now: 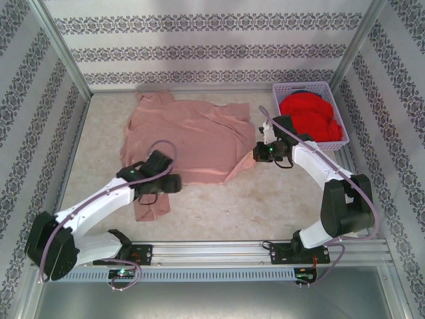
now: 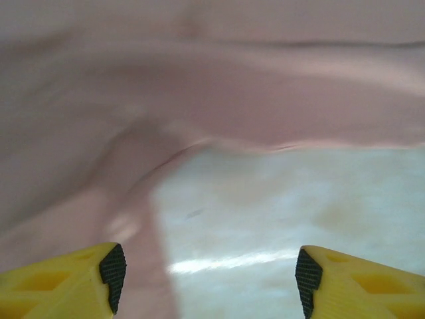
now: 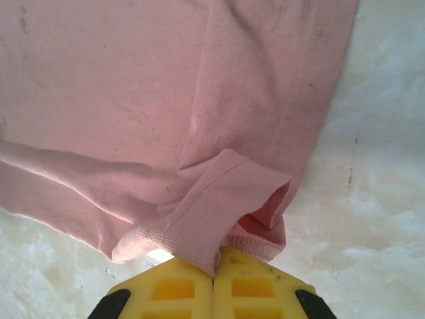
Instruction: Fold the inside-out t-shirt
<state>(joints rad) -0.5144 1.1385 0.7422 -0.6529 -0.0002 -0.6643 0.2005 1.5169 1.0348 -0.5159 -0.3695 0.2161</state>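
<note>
Top external view: the inside-out t-shirt [image 1: 189,139] lies spread but rumpled across the table [image 1: 232,212], one part trailing toward the near edge. Soft, light and limp, the cotton will likely sag and crease when lifted, so hems and seams look the surest holds. The right gripper [image 3: 214,266] pinches a hemmed edge, apparently a sleeve cuff. The left gripper [image 2: 209,276] hangs spread and empty over the shirt's near edge. A basket [image 1: 312,85] of red cloth [image 1: 312,116] stands far right.
</note>
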